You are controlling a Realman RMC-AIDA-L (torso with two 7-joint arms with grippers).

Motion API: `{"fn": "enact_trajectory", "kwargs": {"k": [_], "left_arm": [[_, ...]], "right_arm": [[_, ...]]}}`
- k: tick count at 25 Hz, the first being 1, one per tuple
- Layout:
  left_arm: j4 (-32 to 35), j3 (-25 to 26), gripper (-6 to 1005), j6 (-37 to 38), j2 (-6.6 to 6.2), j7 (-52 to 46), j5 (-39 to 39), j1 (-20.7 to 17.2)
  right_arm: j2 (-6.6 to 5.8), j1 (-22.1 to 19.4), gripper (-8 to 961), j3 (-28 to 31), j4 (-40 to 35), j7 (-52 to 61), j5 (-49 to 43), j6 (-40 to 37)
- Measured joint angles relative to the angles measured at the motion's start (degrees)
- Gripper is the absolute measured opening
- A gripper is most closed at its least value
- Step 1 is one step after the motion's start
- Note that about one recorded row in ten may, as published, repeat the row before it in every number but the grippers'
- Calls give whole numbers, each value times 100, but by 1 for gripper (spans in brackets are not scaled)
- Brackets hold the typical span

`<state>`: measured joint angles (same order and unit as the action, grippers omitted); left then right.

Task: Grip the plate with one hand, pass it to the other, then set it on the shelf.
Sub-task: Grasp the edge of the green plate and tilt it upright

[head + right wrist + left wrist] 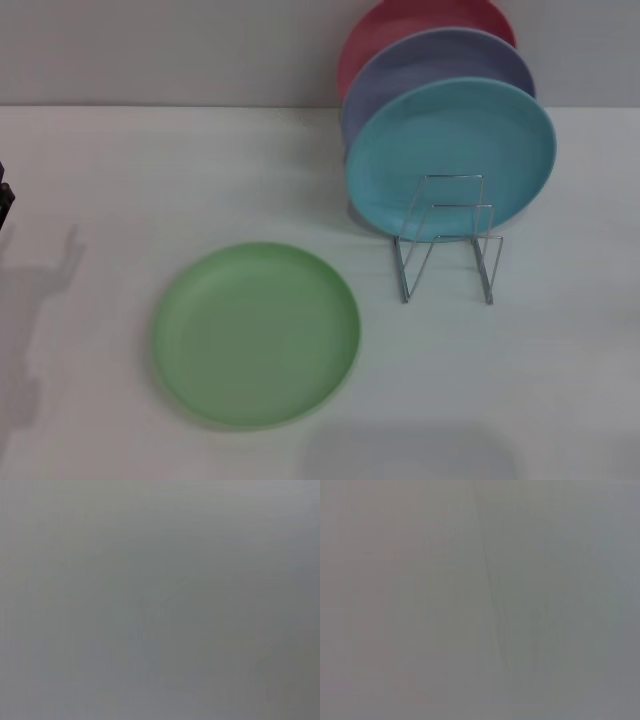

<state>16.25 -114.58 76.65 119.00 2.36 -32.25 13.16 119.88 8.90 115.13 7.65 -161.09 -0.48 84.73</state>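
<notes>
Saw the plate [255, 335] lying flat on the bench [150, 170], toward the near left of the head view. Noted a round, light green disc of smooth matte plastic, with a shallow raised rim shading slightly darker along its near edge. Found it free of any grasp, nothing touching it but the bench beneath.

Noted the bench as a white, finely grained, dull surface, meeting a plain grey wall [150, 50] at the back.

Found the shelf [447, 238] to the right of the plate and a little farther back, apart from it. Made out thin, shiny silver wire bent into upright rectangular loops on splayed legs, with the two front loops standing bare.

Saw three more round plates propped on edge in the rear part of that rack, overlapping one behind another: a turquoise plate [450, 150] in front, a lavender plate [440, 60] behind it, a pink-red plate [400, 25] at the very back. Same smooth plastic look and same shallow rims on all three.

Caught only a dark sliver of the left gripper [4, 195] at the left edge, well apart from the plate, with a soft grey shadow [40, 290] on the bench nearby. Could not tell whether clenched or released. Saw nothing of the right gripper in any view. Got only a plain grey surface from both wrist views.
</notes>
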Motion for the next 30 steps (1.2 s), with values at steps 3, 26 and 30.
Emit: {"fn": "enact_trajectory", "kwargs": {"k": [3, 26, 30], "left_arm": [[2, -5, 810, -1, 0, 1, 0, 6], [7391, 1287, 775, -9686, -825, -436, 1461, -940], [8059, 2102, 769, -11773, -497, 533, 666, -621]], "right_arm": [[0, 3, 824, 0, 0, 4, 0, 0], [0, 154, 824, 27, 17, 166, 17, -29], [0, 164, 824, 36, 8, 166, 19, -58]]}}
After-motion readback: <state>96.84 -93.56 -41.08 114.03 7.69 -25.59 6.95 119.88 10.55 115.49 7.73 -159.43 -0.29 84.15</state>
